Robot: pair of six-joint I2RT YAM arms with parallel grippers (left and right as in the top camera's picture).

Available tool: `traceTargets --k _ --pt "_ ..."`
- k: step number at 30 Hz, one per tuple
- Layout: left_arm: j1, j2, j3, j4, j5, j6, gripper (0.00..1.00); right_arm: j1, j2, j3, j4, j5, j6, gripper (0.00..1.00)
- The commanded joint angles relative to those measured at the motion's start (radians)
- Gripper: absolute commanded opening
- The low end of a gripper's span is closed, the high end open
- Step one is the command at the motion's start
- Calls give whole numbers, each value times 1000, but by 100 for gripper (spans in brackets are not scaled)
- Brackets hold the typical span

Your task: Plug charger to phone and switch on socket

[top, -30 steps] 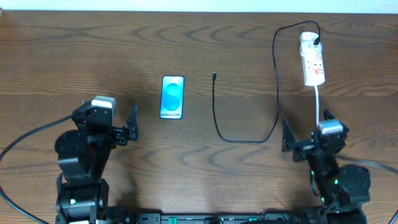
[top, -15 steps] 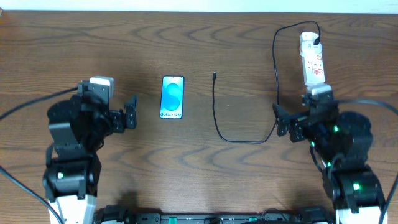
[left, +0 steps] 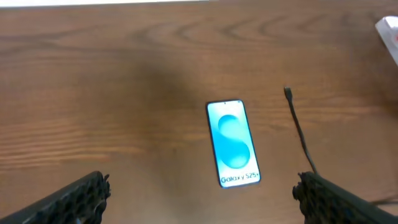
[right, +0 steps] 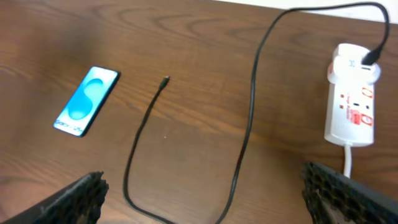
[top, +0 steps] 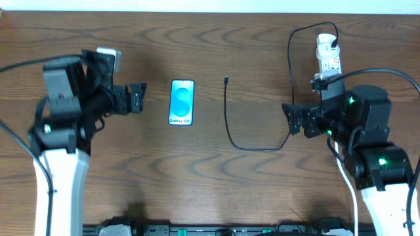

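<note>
The phone (top: 182, 102) lies flat, screen up, also in the left wrist view (left: 232, 142) and right wrist view (right: 86, 101). The charger cable (top: 229, 131) runs in a U from its tip (top: 226, 80) to its black plug in the socket (top: 330, 61), a white power strip at the far right (right: 352, 109). The cable also shows in the left wrist view (left: 299, 132) and right wrist view (right: 247, 124). My left gripper (top: 136, 98) is open and empty, left of the phone. My right gripper (top: 293, 119) is open and empty, above the cable's right run.
The wooden table (top: 216, 177) carries everything. The socket's thick white cord (top: 336, 105) runs toward the near edge under my right arm. A pale wall strip (top: 210, 5) borders the far edge.
Both arms have reached away from their bases toward the far side. The left gripper moved out beside the phone; the right gripper moved out to the cable.
</note>
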Motion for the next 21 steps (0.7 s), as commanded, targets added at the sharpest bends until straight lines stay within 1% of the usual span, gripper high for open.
traceTargets --k 1,4,6,9,11,15,20,21 --pt "-4 107 154 -81 17 -9 98 8 44 75 -38 -45 -30 99" --pt "-23 211 290 -200 17 -8 98 8 95 140 -103 -50 -32 99" --pt "-48 260 337 -231 16 -7 98 8 134 186 -161 -50 -32 99" --pt "-68 301 336 -200 19 0 98 8 180 227 -215 -50 -32 99" --pt "-76 325 336 -198 44 -9 98 8 192 227 -211 -58 -32 99" --pt "-75 368 336 -179 132 -9 98 8 205 227 -205 -60 -31 99" --pt "-75 398 336 -99 233 -16 98 8 206 227 -207 -126 -29 99" --pt "-75 403 336 -80 233 -31 98 8 206 227 -209 -129 -29 99"
